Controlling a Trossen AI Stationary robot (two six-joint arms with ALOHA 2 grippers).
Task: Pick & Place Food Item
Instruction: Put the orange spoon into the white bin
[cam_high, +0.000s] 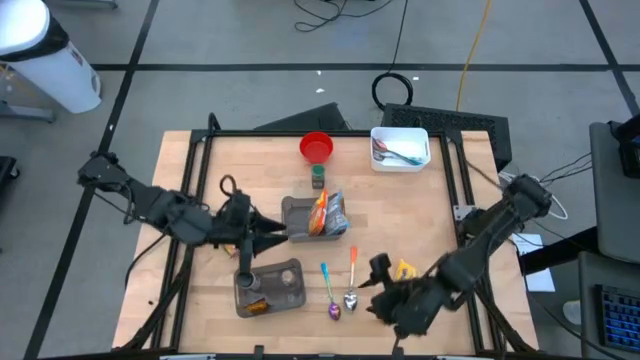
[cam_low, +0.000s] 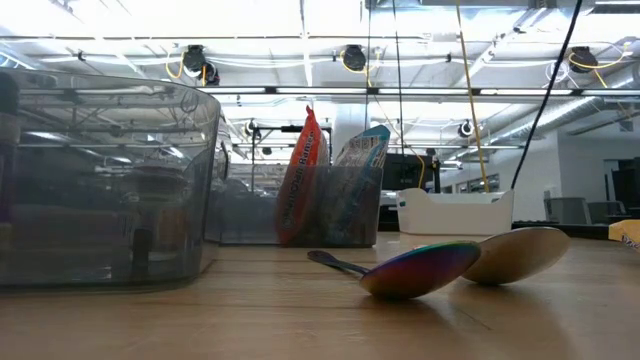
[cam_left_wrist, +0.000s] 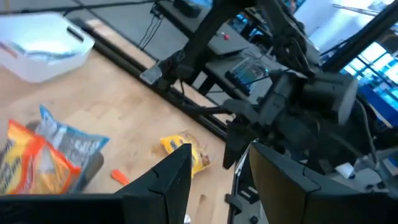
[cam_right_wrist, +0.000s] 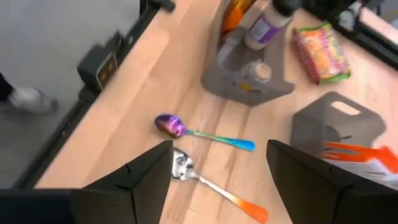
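A small yellow snack packet (cam_high: 403, 268) (cam_left_wrist: 185, 151) lies flat on the wooden table (cam_high: 420, 220) at the near right. Two snack bags (cam_high: 328, 212) (cam_low: 330, 190) stand upright in a grey bin (cam_high: 305, 218) at mid-table. Another orange-yellow packet (cam_right_wrist: 321, 53) lies on the table close to the left arm. My left gripper (cam_high: 278, 236) (cam_left_wrist: 219, 149) is open, hovers left of that bin and points toward the table's right. My right gripper (cam_high: 372, 290) (cam_right_wrist: 219, 146) is open above the near edge, just right of two spoons (cam_right_wrist: 205, 135), with nothing between its fingers.
A second grey bin (cam_high: 270, 287) (cam_right_wrist: 249, 68) at the near left holds a bottle. Rainbow (cam_low: 420, 268) and silver (cam_low: 515, 255) spoons lie near the front. A red bowl (cam_high: 316, 147) and a white tray (cam_high: 400, 148) of utensils stand at the far edge.
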